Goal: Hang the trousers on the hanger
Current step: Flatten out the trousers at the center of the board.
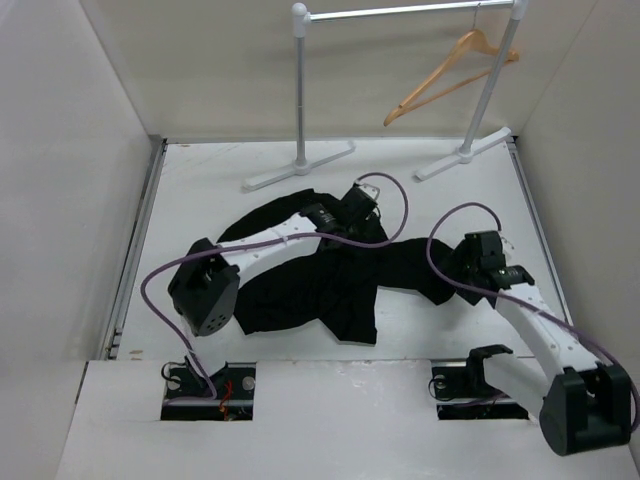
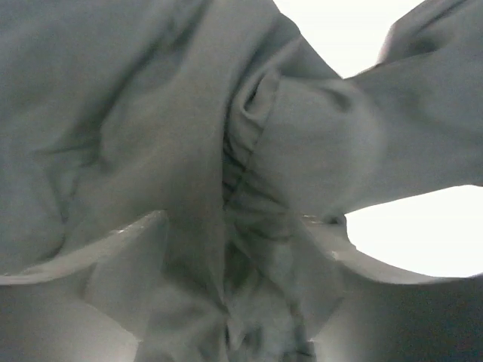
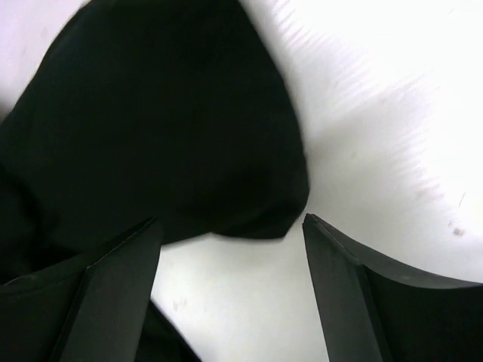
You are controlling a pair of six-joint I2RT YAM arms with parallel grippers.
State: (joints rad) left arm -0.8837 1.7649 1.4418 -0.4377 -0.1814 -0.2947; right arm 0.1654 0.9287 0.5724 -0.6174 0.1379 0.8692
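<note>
Left gripper [image 2: 234, 219] stands spread, its fingers [image 2: 113, 271] sunk in the bunched trousers [image 2: 151, 113], which fill that view and look washed-out grey. Right gripper [image 3: 230, 220] is spread too, a leg's rounded end showing between its fingertips, with bare table [image 3: 392, 113] to the right. Overhead, the black cloth sprawls mid-frame. The hanger [image 1: 440, 70] hangs on the rail [image 1: 400, 12], upper right.

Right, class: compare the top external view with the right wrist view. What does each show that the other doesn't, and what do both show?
Only top external: the light tan wooden hanger hanging on the grey metal rail stand, and the left arm. Only right wrist: the right tool close up, open over a rounded edge of the black soft fabric trousers. Both: those trousers lying on the white table.
</note>
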